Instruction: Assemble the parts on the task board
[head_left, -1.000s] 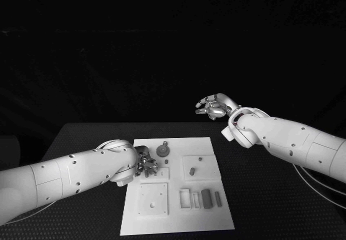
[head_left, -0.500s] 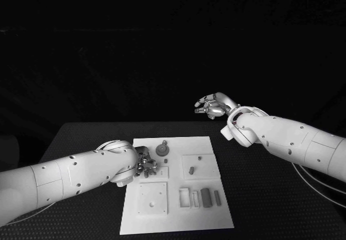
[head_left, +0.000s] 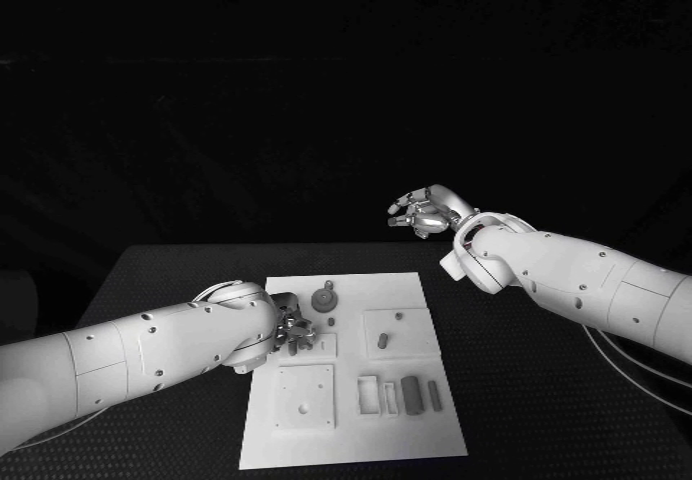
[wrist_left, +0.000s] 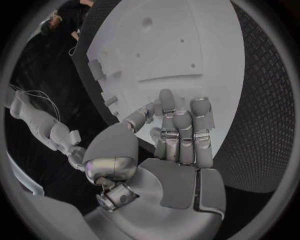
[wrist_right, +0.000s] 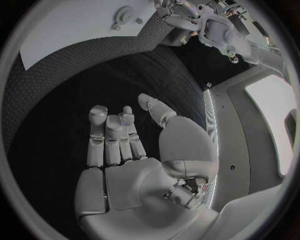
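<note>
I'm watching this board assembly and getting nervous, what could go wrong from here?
1. The left hand hangs low over the task board, close to the round part; a careless move might knock it or shift the board.
2. The wrist view shows a small part between its fingers, so a placement may miss.
3. The right hand is raised beyond the board and cannot steady it.

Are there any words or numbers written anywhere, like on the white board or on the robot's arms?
None: no word, number, label or sign can be read.
Task board: plain white, with grey parts and small holes, no print.
Left hand and right hand: bare silver, no markings.
The arms' dark dots are holes or screws, not writing.
</note>
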